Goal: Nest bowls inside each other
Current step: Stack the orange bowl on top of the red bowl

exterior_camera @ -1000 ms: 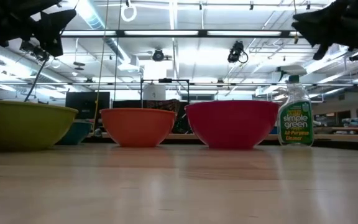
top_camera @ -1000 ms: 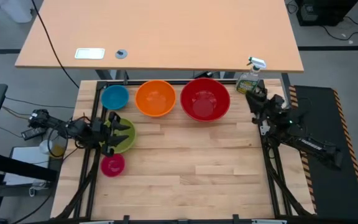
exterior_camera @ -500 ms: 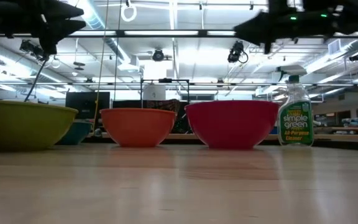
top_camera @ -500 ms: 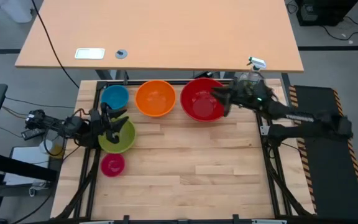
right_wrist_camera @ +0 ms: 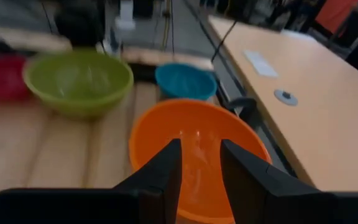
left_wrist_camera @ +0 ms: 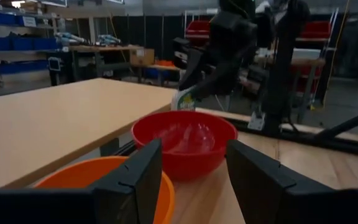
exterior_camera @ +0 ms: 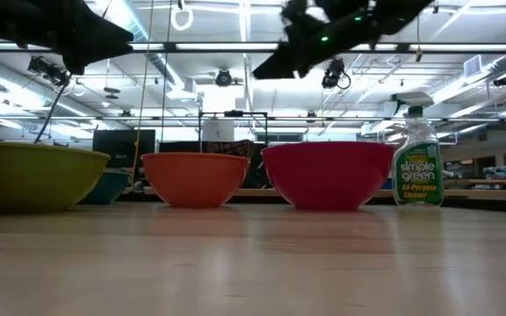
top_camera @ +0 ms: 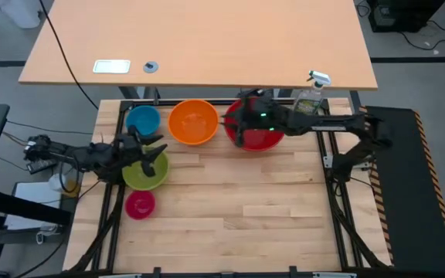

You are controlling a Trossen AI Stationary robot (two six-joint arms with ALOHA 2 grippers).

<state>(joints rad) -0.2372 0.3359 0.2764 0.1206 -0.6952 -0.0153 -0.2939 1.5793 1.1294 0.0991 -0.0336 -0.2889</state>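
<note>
Five bowls stand on their bases on the wooden table: blue (top_camera: pixel 142 120), orange (top_camera: pixel 192 122) and red (top_camera: pixel 259 139) in a row along the far edge, yellow-green (top_camera: pixel 144 174) and small pink (top_camera: pixel 139 205) at the left. My left gripper (top_camera: pixel 157 150) hovers open above the yellow-green bowl, pointing level toward the red bowl (left_wrist_camera: pixel 185 143). My right gripper (top_camera: pixel 232 131) hangs open high over the red bowl's left rim, well clear of it in the low view (exterior_camera: pixel 266 70), and faces the orange bowl (right_wrist_camera: pixel 191 149). Nothing is between either pair of fingers.
A clear spray bottle (top_camera: pixel 310 96) stands at the far right corner, next to the red bowl. A black metal frame (top_camera: pixel 118 131) edges the table on the left, far and right sides. A larger tan desk (top_camera: pixel 199 38) lies beyond the far edge.
My right gripper has swung from the table's right edge by the spray bottle toward the left, coming over the red bowl and rolling as it went. My left gripper has shifted a little over the yellow-green bowl and tipped up to level. No bowl has moved.
</note>
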